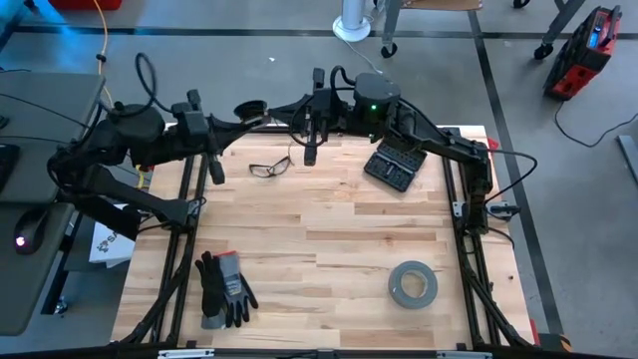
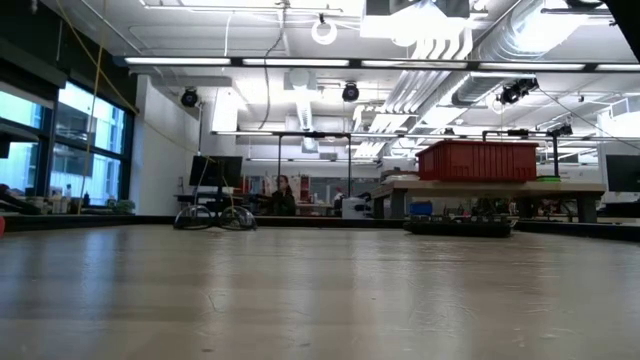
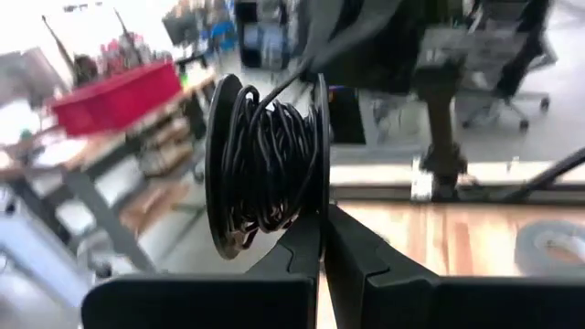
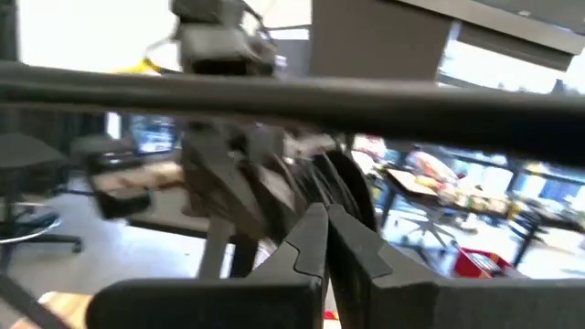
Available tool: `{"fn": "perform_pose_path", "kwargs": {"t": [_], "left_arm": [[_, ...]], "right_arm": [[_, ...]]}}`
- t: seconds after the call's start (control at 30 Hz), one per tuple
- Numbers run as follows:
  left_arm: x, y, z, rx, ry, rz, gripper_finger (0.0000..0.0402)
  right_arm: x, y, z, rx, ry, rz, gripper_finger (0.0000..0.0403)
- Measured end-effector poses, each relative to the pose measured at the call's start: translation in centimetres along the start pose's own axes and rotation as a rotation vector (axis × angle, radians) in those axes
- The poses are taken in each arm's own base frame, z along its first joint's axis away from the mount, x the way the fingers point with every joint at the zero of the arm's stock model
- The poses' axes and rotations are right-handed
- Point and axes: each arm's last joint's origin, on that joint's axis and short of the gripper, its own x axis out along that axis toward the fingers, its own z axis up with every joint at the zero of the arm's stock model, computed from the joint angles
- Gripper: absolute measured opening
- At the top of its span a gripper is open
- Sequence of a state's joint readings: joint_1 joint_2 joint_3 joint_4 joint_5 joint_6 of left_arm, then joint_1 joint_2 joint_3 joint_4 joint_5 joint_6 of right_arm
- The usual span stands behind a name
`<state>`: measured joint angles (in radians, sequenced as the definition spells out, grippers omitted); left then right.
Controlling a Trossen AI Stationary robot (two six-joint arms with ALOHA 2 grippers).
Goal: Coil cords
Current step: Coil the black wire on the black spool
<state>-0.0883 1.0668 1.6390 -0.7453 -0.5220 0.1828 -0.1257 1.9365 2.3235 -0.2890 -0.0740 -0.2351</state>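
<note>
A small black spool (image 3: 265, 164), wound with thin dark cord (image 3: 270, 151), hangs high over the table's far edge, and my left gripper (image 3: 323, 239) is shut on it. In the high view the spool (image 1: 249, 107) sits between my left gripper (image 1: 239, 113) and my right gripper (image 1: 284, 112). A strand of cord (image 3: 294, 80) leaves the spool's top toward the right arm. My right gripper (image 4: 326, 239) is shut and points at the spool from close by. The low view shows neither gripper. My left gripper pinches the rim of one spool flange (image 3: 322, 196) between its two fingers, at that rim's lowest stretch. The fingers (image 3: 297, 251) come at it about level. The spool is lifted clear of the table, flanges upright, winding axis level. My right gripper: I cannot tell whether the thin cord lies between its shut fingers.
Safety glasses (image 1: 271, 167) and a black case (image 1: 395, 166) lie near the table's far edge. A grey tape roll (image 1: 413, 284) lies near the front right and a pair of gloves (image 1: 223, 289) near the front left. The middle of the wooden table (image 1: 329, 229) is bare.
</note>
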Motion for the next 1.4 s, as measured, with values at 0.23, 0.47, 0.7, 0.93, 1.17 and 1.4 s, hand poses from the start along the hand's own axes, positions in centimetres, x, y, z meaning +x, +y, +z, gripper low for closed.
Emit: {"fn": "perform_pose_path", "kwargs": {"t": [0.23, 0.47, 0.7, 0.93, 1.17, 1.4], "left_arm": [[-0.5, -0.7, 1.1, 0.046, -0.101, -0.040, 0.0001], [-0.8, -1.1, 1.2, 0.037, -0.114, -0.058, 0.0001], [-1.3, -0.8, 1.7, -0.073, -0.161, -0.057, 0.0001], [-1.7, -0.6, 2.3, -0.181, -0.222, -0.090, 0.0001], [-1.8, -0.5, 3.0, -0.225, -0.297, -0.113, 0.0001], [-1.9, -0.4, 3.0, -0.228, -0.301, -0.111, 0.0001]], "right_arm": [[0.0, -0.2, -0.1, 0.091, 0.021, -0.075, 0.0021], [-0.1, -0.1, -0.4, 0.178, 0.063, -0.065, 0.0119], [-0.3, 0.9, -1.6, 0.302, 0.184, 0.113, 0.0167], [-0.4, 1.9, -2.0, 0.286, 0.246, 0.132, 0.0170], [-0.3, 2.3, -1.9, 0.256, 0.241, 0.098, 0.0170], [-0.3, 2.2, -1.9, 0.246, 0.244, 0.073, 0.0149]]}}
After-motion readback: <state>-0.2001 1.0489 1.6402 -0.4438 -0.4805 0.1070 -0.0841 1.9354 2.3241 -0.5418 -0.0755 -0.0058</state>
